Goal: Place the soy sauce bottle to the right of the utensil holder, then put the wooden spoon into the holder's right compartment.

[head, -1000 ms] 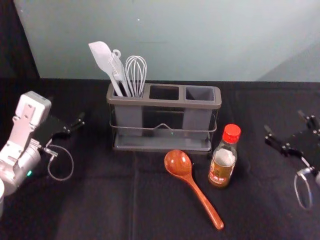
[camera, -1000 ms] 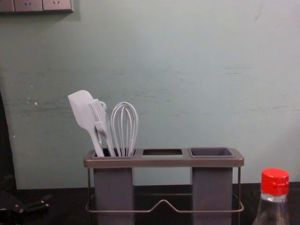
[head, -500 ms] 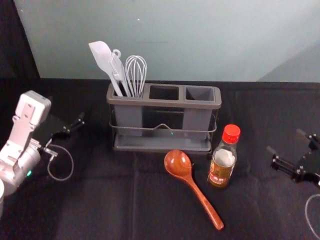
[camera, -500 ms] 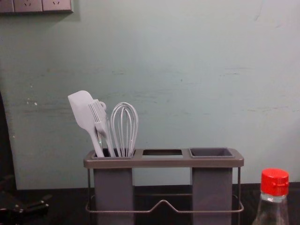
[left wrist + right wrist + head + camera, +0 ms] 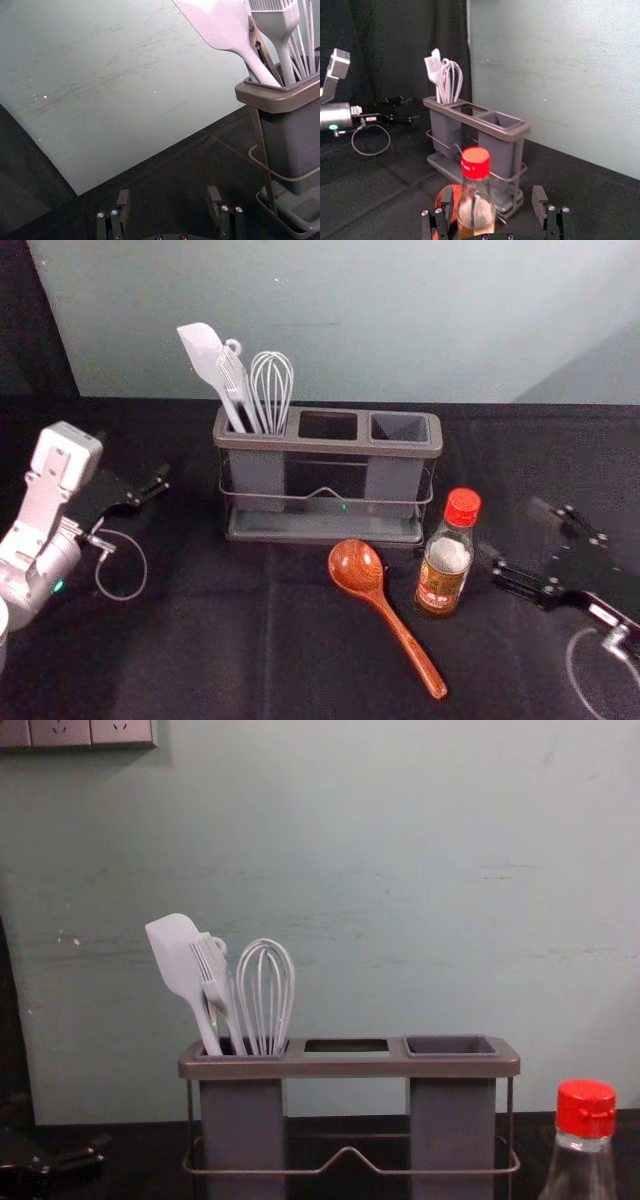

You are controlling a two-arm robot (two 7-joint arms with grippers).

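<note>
The soy sauce bottle (image 5: 445,558) stood upright at the utensil holder's (image 5: 325,447) four o'clock, long axis vertical, red cap (image 5: 463,507) skyward. It looked like glass — stiff, slick, breakable, moderately light — best gripped round the label (image 5: 439,586). The right pincer (image 5: 515,532) hung spread near its three o'clock; the left pincer (image 5: 169,197), also spread, was parked at the holder's nine.

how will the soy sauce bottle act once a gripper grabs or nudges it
The soy sauce bottle looks like clear, smooth glass or hard plastic, so it should stay stiff but may be a bit slippery. It stands upright and tall for its narrow base, so a push near the red cap would probably tip it.
</note>
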